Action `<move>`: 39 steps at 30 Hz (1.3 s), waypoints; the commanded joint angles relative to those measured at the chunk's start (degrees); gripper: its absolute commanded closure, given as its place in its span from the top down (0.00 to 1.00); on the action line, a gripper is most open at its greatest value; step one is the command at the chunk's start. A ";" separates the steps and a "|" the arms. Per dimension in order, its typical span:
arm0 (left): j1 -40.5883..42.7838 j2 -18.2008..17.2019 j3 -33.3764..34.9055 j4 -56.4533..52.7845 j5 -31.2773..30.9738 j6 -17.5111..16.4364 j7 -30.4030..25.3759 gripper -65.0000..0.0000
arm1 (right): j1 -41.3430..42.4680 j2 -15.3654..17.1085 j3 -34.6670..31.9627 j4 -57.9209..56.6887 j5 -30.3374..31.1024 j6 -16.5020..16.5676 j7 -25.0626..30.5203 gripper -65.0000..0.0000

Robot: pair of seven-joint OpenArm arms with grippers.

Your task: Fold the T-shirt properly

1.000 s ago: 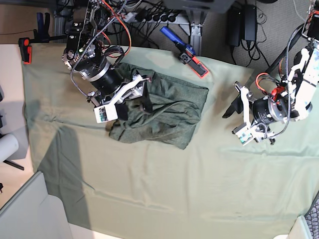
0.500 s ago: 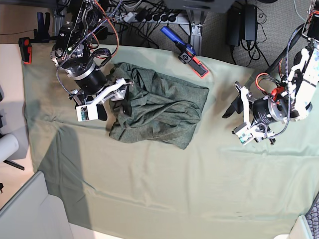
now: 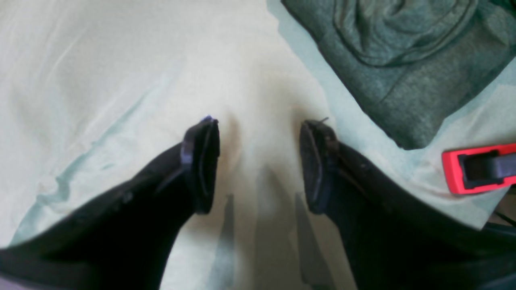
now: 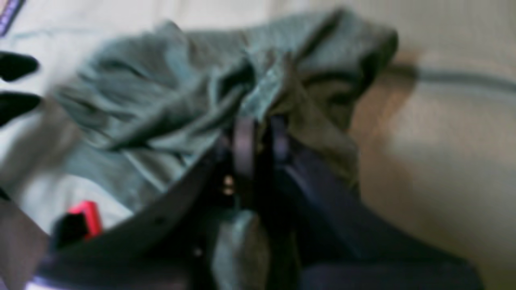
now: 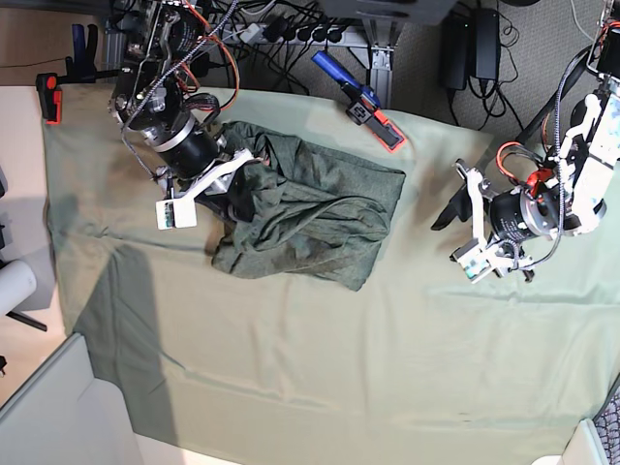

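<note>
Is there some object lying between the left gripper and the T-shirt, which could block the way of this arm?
Nothing visible does. Between the open left gripper and the T-shirt lies only bare table cloth. The red-and-blue clamp sits at the cloth's far edge, off that line. The right gripper is closing on the T-shirt.

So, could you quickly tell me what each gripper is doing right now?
Left gripper: open, empty, over the table cloth.
Right gripper: closing on the T-shirt.
</note>
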 commanded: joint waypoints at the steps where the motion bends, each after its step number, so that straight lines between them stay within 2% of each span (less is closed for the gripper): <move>1: -0.90 -0.48 -0.37 1.09 -0.55 -0.66 -1.44 0.55 | 0.61 0.31 0.17 1.75 1.99 0.44 1.46 0.04; 4: -0.90 -0.48 -0.37 1.09 -0.52 -0.66 -1.44 0.55 | 0.59 0.15 0.17 3.69 5.05 0.50 0.46 0.00; 8: -0.92 -0.48 -0.37 1.09 -0.52 -0.66 -1.46 0.55 | 0.59 0.00 -0.66 5.97 10.97 0.66 -2.93 0.00; 12: -0.92 -0.48 -0.37 1.09 -0.52 -0.68 -1.49 0.55 | 0.24 0.00 -5.01 6.05 13.81 0.85 -4.22 0.00; 24: -0.90 -0.50 -0.37 1.07 -0.46 -0.85 -1.57 0.55 | -0.57 0.04 -23.78 6.08 10.86 0.85 -7.54 0.00; 30: -0.92 -0.48 -0.37 1.07 -0.09 -0.87 -1.62 0.55 | -4.07 0.83 -26.21 6.08 10.40 0.85 -8.87 0.00; 36: -0.92 -0.48 -0.37 1.07 -0.11 -0.85 -1.64 0.55 | -5.27 3.34 -26.18 6.32 10.43 0.85 -8.83 0.00; 37: -0.92 -0.48 -0.37 1.07 -0.13 -0.83 -1.62 0.55 | -5.22 3.34 -26.18 6.43 10.40 0.83 -8.81 0.02; 39: -0.92 -0.48 -0.37 1.07 -0.13 -0.83 -1.62 0.55 | -5.09 3.34 -26.18 7.23 10.40 0.85 -8.68 0.25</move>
